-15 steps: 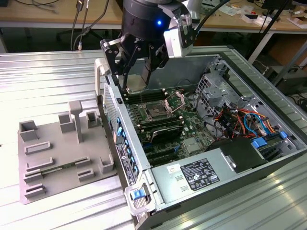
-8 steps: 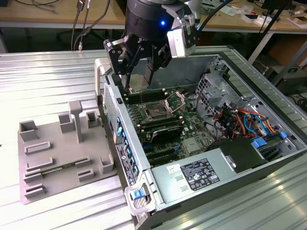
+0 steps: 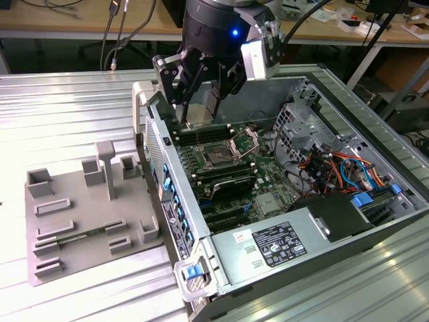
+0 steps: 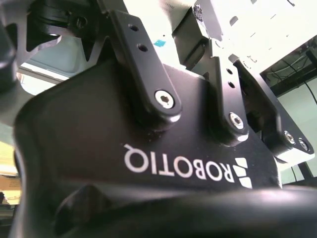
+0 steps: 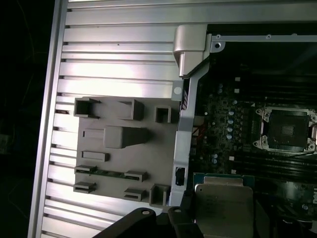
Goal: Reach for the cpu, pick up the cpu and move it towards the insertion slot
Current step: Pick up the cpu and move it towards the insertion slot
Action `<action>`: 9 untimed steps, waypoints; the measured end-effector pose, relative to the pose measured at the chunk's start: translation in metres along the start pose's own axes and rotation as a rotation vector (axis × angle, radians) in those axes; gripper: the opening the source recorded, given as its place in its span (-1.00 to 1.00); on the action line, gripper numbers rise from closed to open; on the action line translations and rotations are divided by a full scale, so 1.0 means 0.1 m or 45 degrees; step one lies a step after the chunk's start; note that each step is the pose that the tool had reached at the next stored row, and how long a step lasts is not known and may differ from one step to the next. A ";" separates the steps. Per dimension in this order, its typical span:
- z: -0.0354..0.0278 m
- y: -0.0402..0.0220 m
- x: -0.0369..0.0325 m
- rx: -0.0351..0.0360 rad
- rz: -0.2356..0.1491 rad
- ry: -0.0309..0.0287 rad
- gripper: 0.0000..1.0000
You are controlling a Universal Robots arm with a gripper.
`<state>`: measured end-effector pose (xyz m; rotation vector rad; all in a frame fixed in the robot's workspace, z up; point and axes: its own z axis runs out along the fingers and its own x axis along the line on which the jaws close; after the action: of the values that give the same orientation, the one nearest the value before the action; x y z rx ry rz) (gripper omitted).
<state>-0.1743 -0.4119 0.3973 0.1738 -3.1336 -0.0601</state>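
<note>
One grey plastic tray (image 3: 74, 221) with raised rectangular recesses and one upright post lies at the exterior view's left, flat on the ribbed aluminium table (image 3: 67, 121); in the first wrist view the same tray (image 5: 119, 163) sits just beside the computer's side wall.

One open grey metal computer case (image 3: 322, 87) occupies the middle and right of the exterior view, lying on its side with its interior exposed.

One black robot gripper (image 3: 201, 100) hangs over the case's far-left inner edge, above the long black memory slots (image 3: 201, 134). Its dark fingers (image 3: 181, 84) angle downward and inward, closed upon a small flat object between them.

One small flat square cpu with a shiny silver-white metal top (image 5: 223, 208) on a green carrier edge appears in the first wrist view directly beside the gripper's black linkage, held up above the motherboard, not seated.

One square dark insertion slot with a silver metal frame (image 3: 220, 156) sits on the green circuit board (image 3: 268, 168), its hinged steel bracket (image 3: 244, 141) raised open; the first wrist view shows the socket (image 5: 286, 130) well apart from the held cpu.

One grey power-supply box with a white label (image 3: 275, 245) lies at the case's near end, with coloured cables (image 3: 342, 168) at the exterior view's right.
</note>
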 end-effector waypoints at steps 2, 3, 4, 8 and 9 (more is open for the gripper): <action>0.001 -0.003 -0.023 0.0000 0.000 0.0000 0.09; 0.001 -0.003 -0.029 -0.0001 0.000 0.0000 0.09; 0.001 -0.004 -0.037 0.0000 0.000 0.0000 0.09; 0.002 -0.007 -0.062 0.0000 0.000 0.0000 0.09; 0.002 -0.008 -0.072 0.0000 0.000 -0.0001 0.09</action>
<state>-0.1671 -0.4120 0.3971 0.1738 -3.1336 -0.0601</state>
